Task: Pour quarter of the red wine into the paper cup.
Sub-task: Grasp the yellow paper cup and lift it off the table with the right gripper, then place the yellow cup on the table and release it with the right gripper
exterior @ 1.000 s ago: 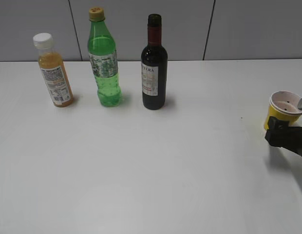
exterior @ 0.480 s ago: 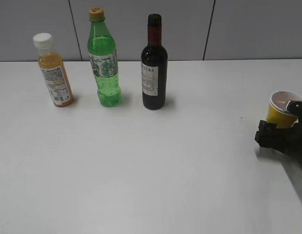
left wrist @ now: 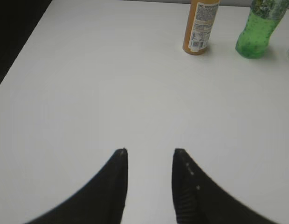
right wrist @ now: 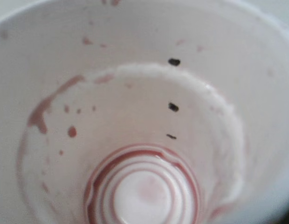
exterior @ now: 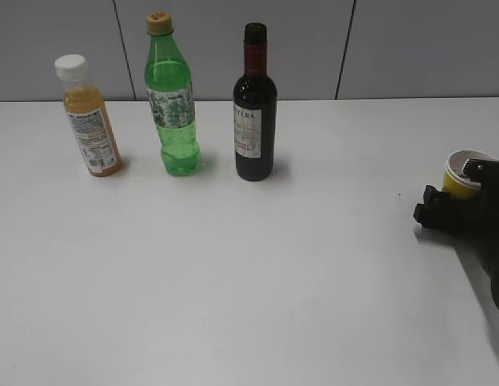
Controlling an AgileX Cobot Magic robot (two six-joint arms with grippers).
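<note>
I'm bringing my right hand (exterior: 467,211) onto the light, crushable paper cup (exterior: 460,173), grip unclear, so squeezing its wall gently; left hand (left wrist: 149,156) is idling spread over the surface (left wrist: 88,93).

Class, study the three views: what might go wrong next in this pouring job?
1. The right gripper crowds the small paper cup near the table's right edge; a nudge may tip it or push it off.
2. The wine bottle stands uncapped beside the green bottle; a careless grasp risks spilling.
</note>
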